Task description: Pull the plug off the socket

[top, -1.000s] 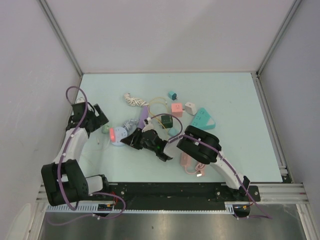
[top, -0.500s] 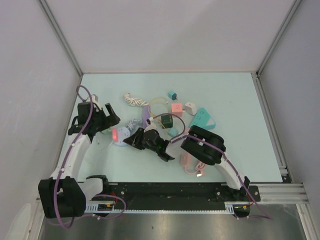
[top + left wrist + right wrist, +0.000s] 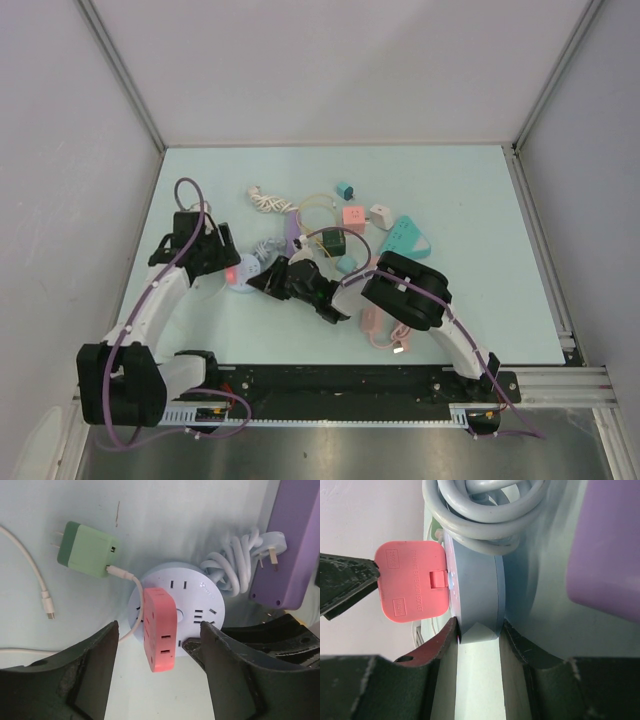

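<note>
Left wrist view, looking down on the face of the round socket [image 3: 197,587], which is held up off the table [image 3: 470,200]. The pink plug [image 3: 160,615] sits in the left half of that face and stands up out of it.

The left tool [image 3: 158,635] hangs directly over the plug with its fingers spread, one on either side. Neither finger touches the pink body, and we see a clear gap on both flanks. The plug's long axis runs up and down this view, parallel to the inner faces of the fingers, so we judge that they would close across its narrow width.

Right wrist view, seeing the socket edge-on. The right tool [image 3: 479,630] is pressed onto the socket's rim and pinches the disc between its fingers. Here the plug projects square from the face, on the side away from the coiled grey cord [image 3: 485,510].

The left arm is thus the one at the plug, while the right anchors the base. We judge that the pull must go straight out from the face, along the pins. A tilted pull would likely lever the disc against the right tool's hold.

Nearby lie a green charger [image 3: 87,555] with its white cable [image 3: 30,580], and a purple power strip [image 3: 292,540].
</note>
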